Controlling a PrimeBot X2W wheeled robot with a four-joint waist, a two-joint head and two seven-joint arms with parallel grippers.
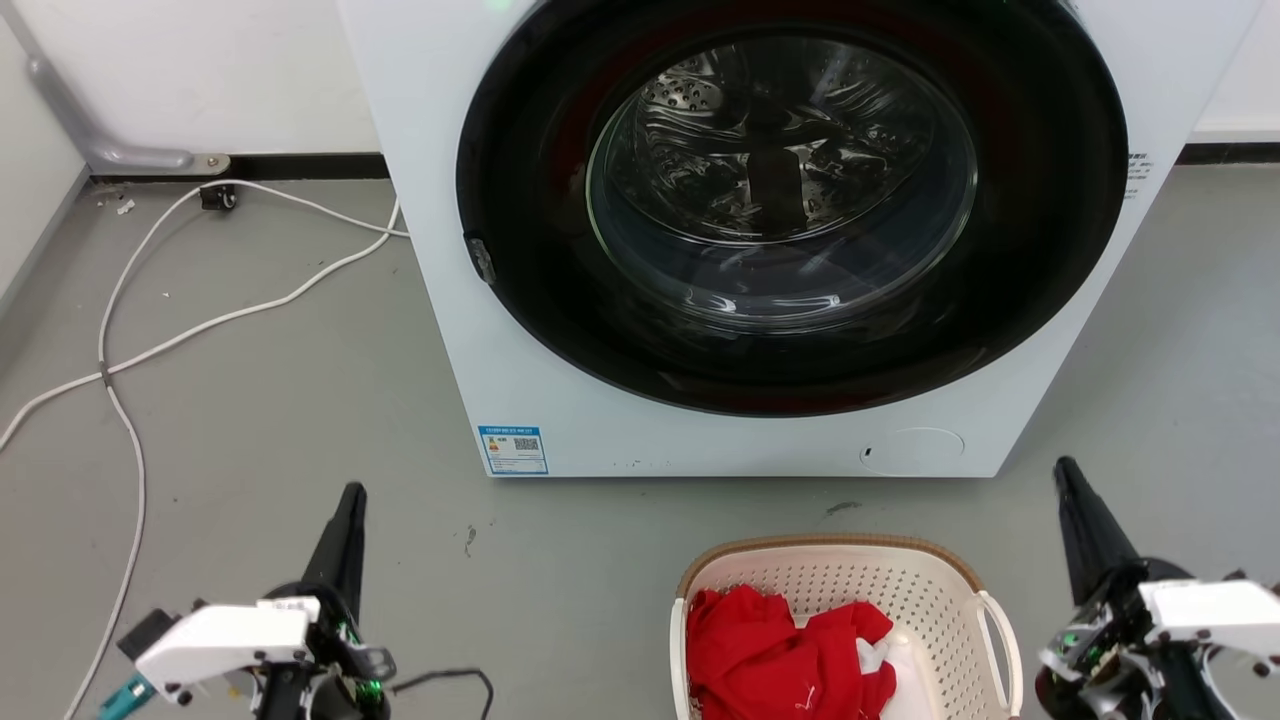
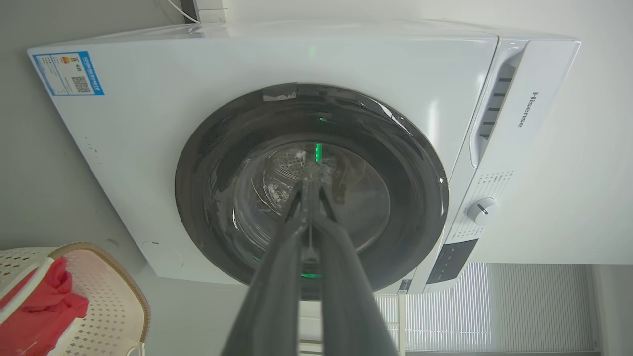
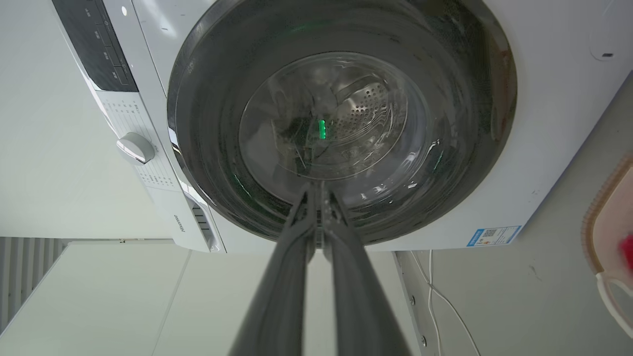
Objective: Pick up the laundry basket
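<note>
Head view: laundry basket (image 1: 900,585) sits on the floor at the frame's bottom edge, right of centre, with a strip of bare floor between it and the washer (image 1: 560,400).
Both pincers are pressed together and hold nothing. Right pincer (image 1: 1066,475) is near the basket's right loop handle (image 1: 1000,640). Left pincer (image 1: 352,495) is well apart, across open floor. The basket's near end is cropped, so I can't call the long axis. Red clothes (image 1: 770,650) inside. My read: the right arm is nearer, both must move inward, and the floor is free on both flanks.
</note>
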